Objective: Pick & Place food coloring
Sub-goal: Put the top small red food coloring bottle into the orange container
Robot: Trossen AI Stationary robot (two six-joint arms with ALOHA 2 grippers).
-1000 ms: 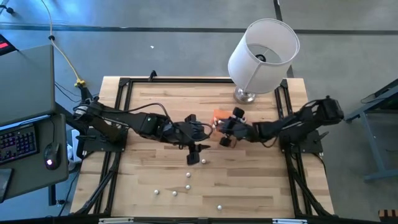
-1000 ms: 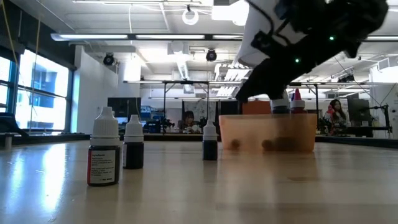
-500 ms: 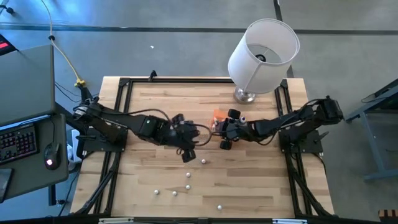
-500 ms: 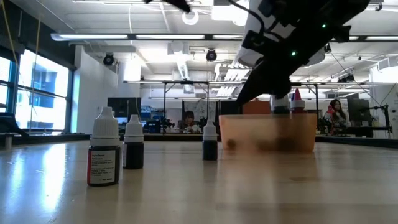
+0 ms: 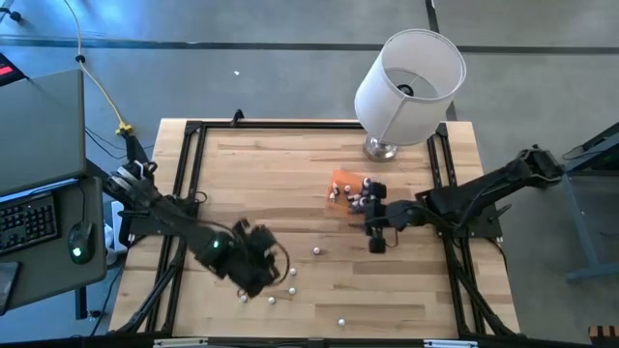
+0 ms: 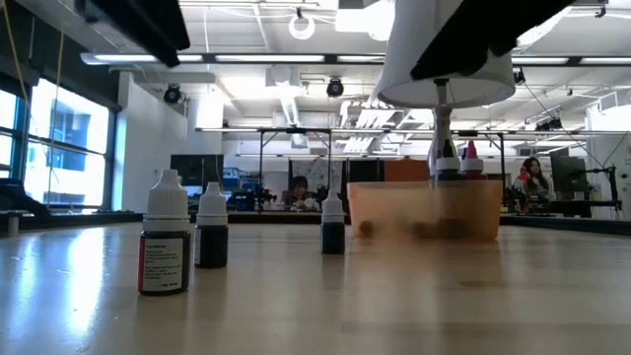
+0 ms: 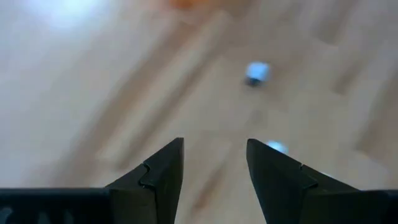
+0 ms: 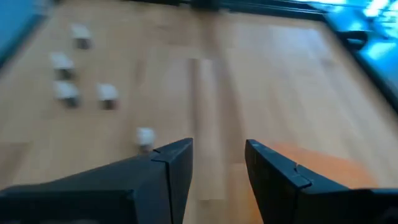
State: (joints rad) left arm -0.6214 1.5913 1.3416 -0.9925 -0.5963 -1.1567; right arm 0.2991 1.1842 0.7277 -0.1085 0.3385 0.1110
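The food coloring is several tiny white-capped bottles. Some stand loose on the near half of the table, such as one [image 5: 316, 250] and a pair [image 5: 293, 281]; three show close in the low view, the nearest [image 6: 165, 237] dark-bodied. Others stand in the orange tray [image 5: 338, 181], their caps [image 6: 471, 156] above its rim. My left gripper [image 5: 269, 275] hangs open over the loose bottles near the table's near left; two bottles [image 7: 256, 72] lie ahead of its fingers. My right gripper [image 5: 375, 240] is open just near of the tray, which shows beside its fingers [image 8: 323, 167].
A white-shaded lamp [image 5: 406, 77] stands on its metal foot at the far right, just behind the tray. A black frame [image 5: 193, 145] runs around the wooden table. Bare wood lies across the far left and the near right.
My left gripper has swung from the table's middle toward the near left edge and down, rolling as it went, and now hangs over the loose bottles. My right gripper has drawn back from the tray toward the near side and risen toward the top of the low view.
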